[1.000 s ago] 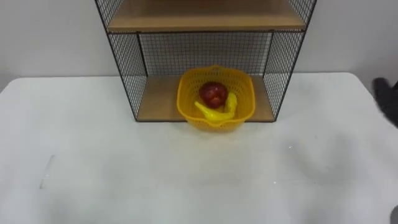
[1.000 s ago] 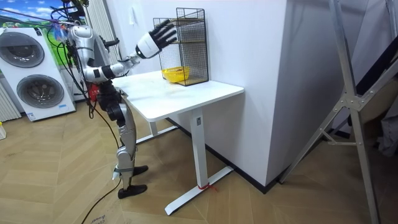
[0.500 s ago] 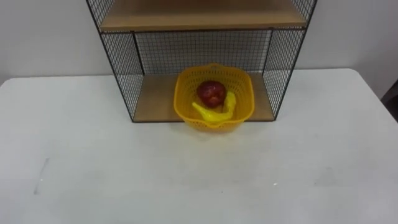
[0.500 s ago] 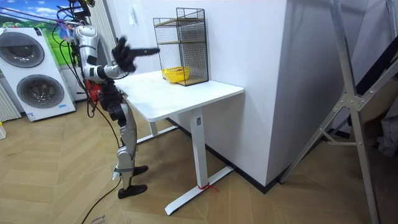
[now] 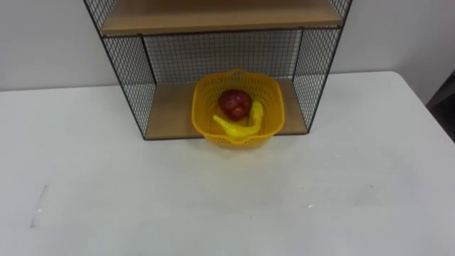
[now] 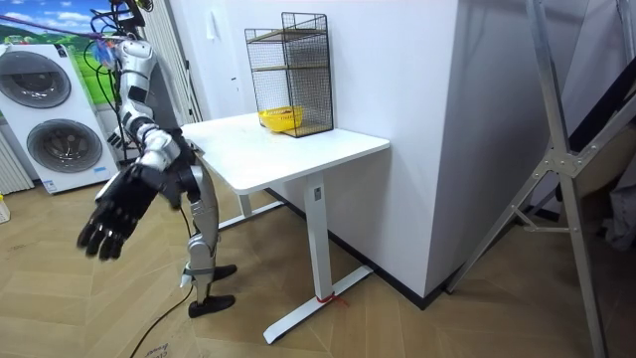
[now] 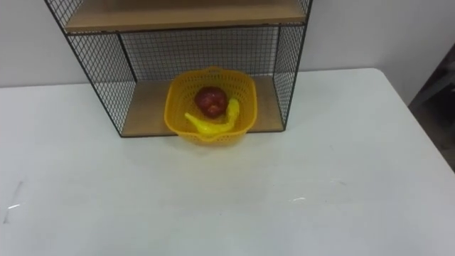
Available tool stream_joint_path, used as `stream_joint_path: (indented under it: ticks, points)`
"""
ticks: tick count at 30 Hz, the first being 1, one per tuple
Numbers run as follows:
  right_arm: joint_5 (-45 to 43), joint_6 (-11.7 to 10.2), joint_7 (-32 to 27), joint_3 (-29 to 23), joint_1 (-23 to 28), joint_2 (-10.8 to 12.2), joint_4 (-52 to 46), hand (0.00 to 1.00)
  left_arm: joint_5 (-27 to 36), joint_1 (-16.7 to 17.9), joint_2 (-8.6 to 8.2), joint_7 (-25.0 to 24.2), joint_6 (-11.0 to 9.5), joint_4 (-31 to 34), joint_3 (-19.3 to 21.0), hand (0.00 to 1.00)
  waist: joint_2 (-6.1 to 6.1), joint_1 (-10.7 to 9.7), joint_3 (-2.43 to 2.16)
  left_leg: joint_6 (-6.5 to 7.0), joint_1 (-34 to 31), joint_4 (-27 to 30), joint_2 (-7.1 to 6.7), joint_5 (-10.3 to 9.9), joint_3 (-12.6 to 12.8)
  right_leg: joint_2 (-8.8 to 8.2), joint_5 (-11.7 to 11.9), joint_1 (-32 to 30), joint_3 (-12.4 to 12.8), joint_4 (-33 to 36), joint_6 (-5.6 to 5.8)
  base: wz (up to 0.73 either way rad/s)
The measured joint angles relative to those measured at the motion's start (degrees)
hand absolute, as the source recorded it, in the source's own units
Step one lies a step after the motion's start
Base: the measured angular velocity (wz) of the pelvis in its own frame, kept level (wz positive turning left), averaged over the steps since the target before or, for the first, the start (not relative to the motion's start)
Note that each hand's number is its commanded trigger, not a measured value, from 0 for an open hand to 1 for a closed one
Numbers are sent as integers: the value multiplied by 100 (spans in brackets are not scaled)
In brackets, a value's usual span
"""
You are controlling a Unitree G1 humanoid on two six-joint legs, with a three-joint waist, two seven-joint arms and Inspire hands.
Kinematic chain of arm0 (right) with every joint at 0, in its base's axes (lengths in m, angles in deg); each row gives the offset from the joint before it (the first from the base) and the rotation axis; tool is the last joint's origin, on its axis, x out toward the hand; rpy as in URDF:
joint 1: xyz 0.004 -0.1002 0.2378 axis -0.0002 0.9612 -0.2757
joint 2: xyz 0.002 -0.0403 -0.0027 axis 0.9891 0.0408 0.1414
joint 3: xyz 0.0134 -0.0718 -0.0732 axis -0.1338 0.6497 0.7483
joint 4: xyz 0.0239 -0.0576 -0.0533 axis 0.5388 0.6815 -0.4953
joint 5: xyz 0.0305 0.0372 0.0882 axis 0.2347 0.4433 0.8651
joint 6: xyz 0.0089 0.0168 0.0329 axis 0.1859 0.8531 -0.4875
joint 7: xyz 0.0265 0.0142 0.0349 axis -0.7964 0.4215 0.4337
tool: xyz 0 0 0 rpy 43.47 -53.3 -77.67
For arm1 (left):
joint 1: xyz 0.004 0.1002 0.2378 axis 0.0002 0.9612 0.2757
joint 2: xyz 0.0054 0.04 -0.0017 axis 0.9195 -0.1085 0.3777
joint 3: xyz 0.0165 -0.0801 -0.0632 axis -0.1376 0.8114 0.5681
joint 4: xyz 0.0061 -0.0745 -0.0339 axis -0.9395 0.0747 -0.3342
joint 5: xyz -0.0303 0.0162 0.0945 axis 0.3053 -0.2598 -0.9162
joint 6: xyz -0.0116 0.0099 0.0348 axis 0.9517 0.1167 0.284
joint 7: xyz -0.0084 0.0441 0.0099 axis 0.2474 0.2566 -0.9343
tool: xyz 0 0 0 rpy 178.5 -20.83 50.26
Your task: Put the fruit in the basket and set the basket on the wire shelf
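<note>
Basket [image 5: 205, 114] yellow, perforated (apple [image 5: 234, 103], banana [image 5: 238, 128] inside), on wire shelf [image 5: 128, 64] bottom tier; right hand [image 6: 124, 199] fingers loosely spread.

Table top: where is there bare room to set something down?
The white table is bare across its front, before the wire shelf, and on both sides of it. Inside the shelf's lower bay, the yellow basket crowds the middle, leaving narrow strips.

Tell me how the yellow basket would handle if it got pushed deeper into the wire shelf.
The yellow basket looks like thin perforated plastic, so probably light, with some flex at the rim. Sitting flat on the shelf's wooden board, it would likely slide, not tip. The round apple may roll against the banana inside.
</note>
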Motion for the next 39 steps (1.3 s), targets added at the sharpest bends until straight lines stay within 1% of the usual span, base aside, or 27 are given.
stream_joint_path:
  ticks: [1,2,3,5,6,7,8,10,11,12,13,15,16,17,19,20,21,22,24,25,27,28,30,33,36,38,39]
  points:
    - [235,0,100,0,2,16,334,0,155,0,-10,-126,1,-336,24,0,1,-26,-1,-1,5,-3,-1,0,-2,0,-2,7,0,3,0,0]
    - [315,-2,138,2,3,35,491,0,193,0,-31,-173,0,-485,24,0,1,-44,-1,-1,9,-7,0,0,-2,1,-2,11,0,3,0,0]
    - [398,-2,249,18,2,64,825,0,307,-1,-93,-292,1,-742,20,0,1,-59,-1,-1,5,-8,4,0,2,2,-2,6,8,3,0,0]
    - [471,-4,391,86,7,165,1229,0,345,-2,-297,-502,0,-1003,15,0,-3,-75,-3,-5,1,-13,5,-2,5,-2,-3,-2,12,3,1,0]
    - [431,-15,474,195,8,308,1460,0,269,-8,-466,-662,6,-1153,-31,0,-22,-117,-15,-27,-8,-6,8,-16,2,-12,-5,-6,14,4,1,3]
    - [402,-20,546,290,4,375,1622,0,164,-8,-539,-743,7,-1231,-132,0,-37,-128,-24,-31,-10,-5,13,-18,4,-18,-5,1,12,0,1,5]
    - [421,0,649,415,-19,546,1919,0,30,-9,-674,-934,44,-1427,-326,0,-75,-140,-48,-36,-7,-4,19,-21,5,-23,-5,15,12,-3,-2,5]
    - [401,6,735,637,-144,792,2244,0,-103,-13,-840,-1212,208,-1721,-770,0,-110,-219,-58,-39,0,28,26,-24,16,-25,-6,54,-1,-5,-4,5]
    - [346,23,822,773,-240,976,2388,0,-365,-29,-1016,-1402,319,-1838,-1006,0,-117,-247,-57,-38,2,42,30,-27,12,-22,-6,59,12,-4,-5,0]
    - [317,120,945,884,-372,1089,2650,0,-747,-85,-1155,-1650,463,-2011,-1168,0,-122,-279,-56,-35,3,58,28,-38,-2,-23,-6,78,10,-8,-5,3]
    - [303,181,1020,952,-426,1132,2812,0,-993,-120,-1207,-1762,542,-2110,-1252,0,-127,-319,-54,-30,11,70,26,-46,-6,-24,-6,94,-1,-18,-5,4]
    - [242,379,1341,1436,-588,1322,3203,0,-2178,-160,-1356,-2219,791,-2442,-1717,0,-144,-336,-47,-24,112,65,24,-67,12,-27,-7,181,33,-16,-3,-5]
    - [56,505,1538,1742,-656,1407,3300,0,-2853,-156,-1424,-2381,926,-2461,-2010,0,-142,-357,-46,-23,143,75,24,-70,30,-26,-7,201,59,-15,-1,-11]
    - [-98,556,1641,1907,-719,1430,3395,0,-3157,-166,-1447,-2465,992,-2456,-2157,0,-141,-364,-45,-22,144,76,24,-72,29,-26,-7,205,62,-17,0,-5]
    - [-950,859,1994,2646,-904,1479,3503,0,-4380,-335,-1459,-2735,1242,-2444,-2720,0,-142,-369,-40,-15,200,67,13,-76,19,-27,-6,257,71,-18,3,0]
    - [-1214,885,2114,2832,-932,1473,3548,0,-4687,-387,-1456,-2794,1291,-2443,-2868,0,-138,-372,-38,-12,224,68,10,-78,13,-26,-5,286,64,-28,6,0]
    - [-1757,940,2326,3154,-1033,1448,3653,0,-5256,-503,-1454,-2913,1386,-2436,-3119,0,-134,-354,-35,-7,268,64,2,-80,12,-19,-6,321,66,-28,10,0]
    - [-2017,992,2423,3307,-1127,1439,3654,0,-5469,-582,-1455,-2975,1425,-2423,-3238,0,-133,-345,-34,-6,271,65,1,-80,11,-11,-6,323,70,-24,10,0]
    - [-2860,1131,2805,3871,-1359,1403,3659,0,-5940,-823,-1456,-3113,1533,-2336,-3666,0,-136,-360,-28,20,289,53,3,-59,17,4,-2,322,78,-26,8,-4]
    - [-2990,1139,2896,3980,-1411,1399,3656,0,-6016,-846,-1456,-3132,1562,-2266,-3781,0,-136,-358,-28,20,305,41,4,-58,24,9,-2,329,77,-28,8,-6]
    - [-3419,1225,3231,4452,-1609,1386,3643,0,-6188,-968,-1454,-3155,1620,-2081,-4136,0,-127,-342,-21,21,315,13,-1,-58,31,9,-2,328,74,-41,8,-2]
    - [-3490,1252,3309,4541,-1653,1384,3640,0,-6241,-998,-1456,-3162,1628,-2069,-4162,0,-121,-338,-15,22,316,5,-2,-57,33,9,-2,326,76,-45,8,0]
    - [-3774,1316,3604,4767,-1766,1395,3605,0,-6413,-1046,-1458,-3199,1636,-2033,-4261,0,-113,-335,23,20,338,-16,-3,-54,37,12,0,323,78,-81,6,0]
    - [-4097,1348,3778,5018,-1824,1440,3583,0,-6631,-1022,-1462,-3284,1697,-2017,-4474,0,-100,-319,84,15,336,-48,-5,-59,34,17,7,338,77,-120,5,0]
    - [-4194,1356,3902,5178,-1805,1460,3596,0,-6811,-985,-1486,-3382,1754,-2016,-4654,0,-95,-238,103,8,354,-74,-4,-63,35,15,10,339,64,-121,4,0]
    - [-4324,1356,3978,5247,-1794,1458,3615,0,-6954,-981,-1512,-3434,1773,-2022,-4646,0,-95,-205,157,-1,413,-115,-2,-69,33,19,10,407,83,-126,4,0]
    - [-4459,1355,4024,5249,-1777,1456,3635,0,-7029,-973,-1522,-3486,1800,-2045,-4646,0,-96,-199,156,-8,427,-123,0,-84,21,25,10,423,84,-127,5,0]
